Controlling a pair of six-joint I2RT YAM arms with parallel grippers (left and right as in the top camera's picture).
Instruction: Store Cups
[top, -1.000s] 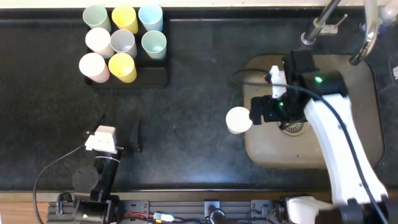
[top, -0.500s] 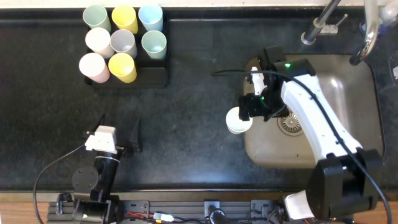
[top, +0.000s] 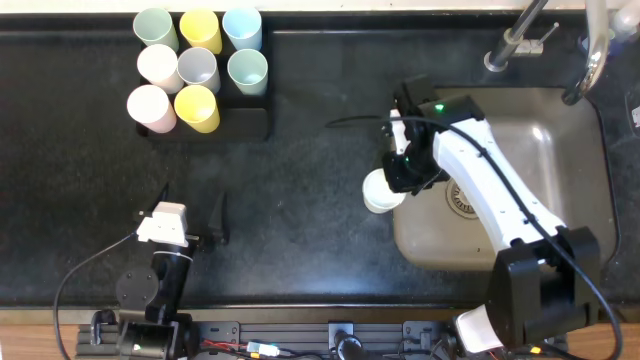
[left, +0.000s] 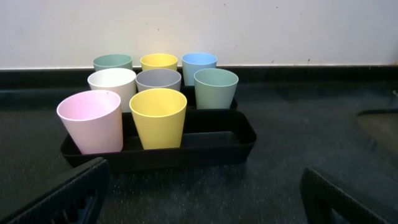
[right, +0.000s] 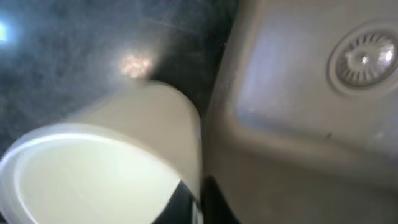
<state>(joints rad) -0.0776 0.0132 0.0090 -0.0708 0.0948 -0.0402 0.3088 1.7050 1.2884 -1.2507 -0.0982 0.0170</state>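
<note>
White cup, in right gripper — rim cropped

9 cups total. 8 in 1 black tray, out ahead of left gripper jaws, well apart: 2 yellow – near yellow cup, far yellow cup; 2 greenish – pale green cup, teal cup; 1 ea of blue cup, grey cup, pink cup, tray white cup. 9th = held white cup, between right gripper jaws. 2 white overall. 2 grippers, 1 sink, 1 drain, 1 faucet.
</note>
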